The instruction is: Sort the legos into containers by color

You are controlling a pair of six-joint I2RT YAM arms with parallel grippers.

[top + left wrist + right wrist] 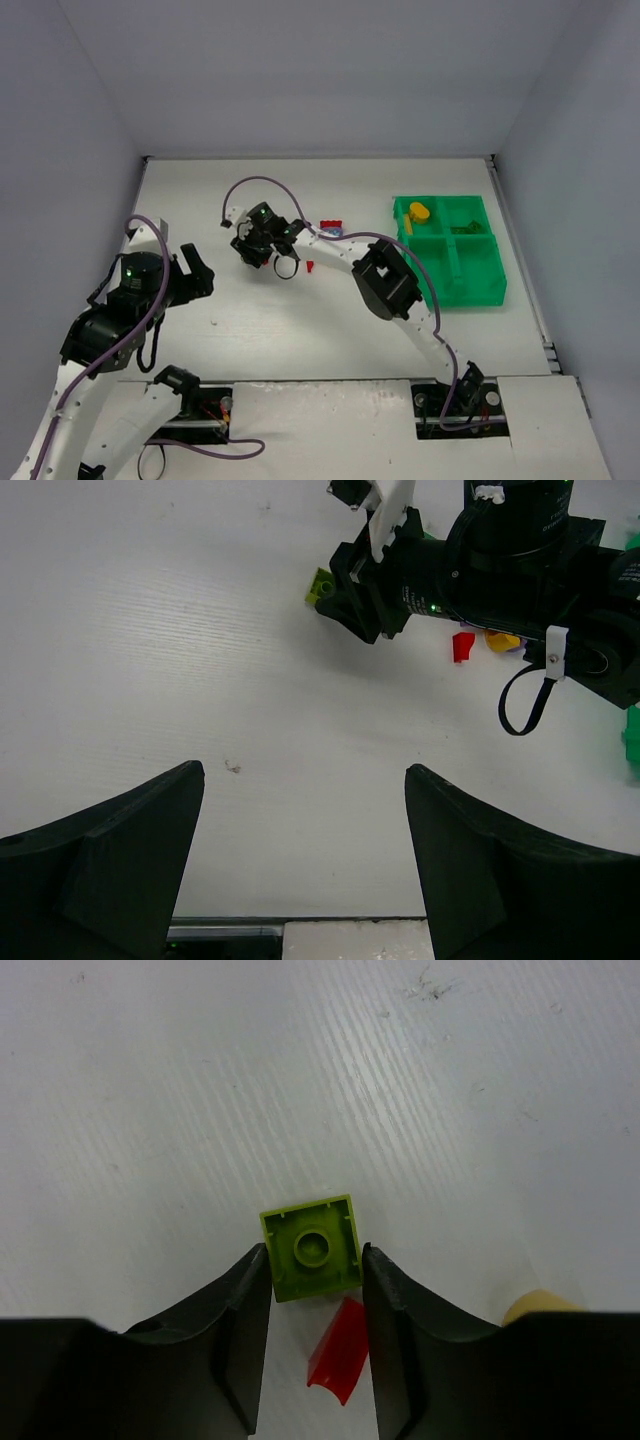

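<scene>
My right gripper (pixel 248 252) (pixel 315 1260) is closing on a lime green lego (pixel 312 1240), its fingers at two opposite sides, low over the table's middle. The same lego shows in the left wrist view (pixel 320 585). A small red curved lego (pixel 338 1352) (pixel 309 266) lies just to the right of it. A red lego (pixel 330 225) with a purple piece lies nearby. The bright green tray (pixel 490 290) stands at the right, with a yellow lego (pixel 420 212) in its far-left compartment and green pieces (pixel 462 229) in its far-right one. My left gripper (pixel 195 272) (pixel 305 780) is open and empty.
Grey walls close in the table on three sides. The right arm's elbow (pixel 385 280) reaches across between the legos and the tray. A black cable loop (pixel 285 268) hangs from the right wrist. A yellow piece (pixel 500 640) lies by the red one.
</scene>
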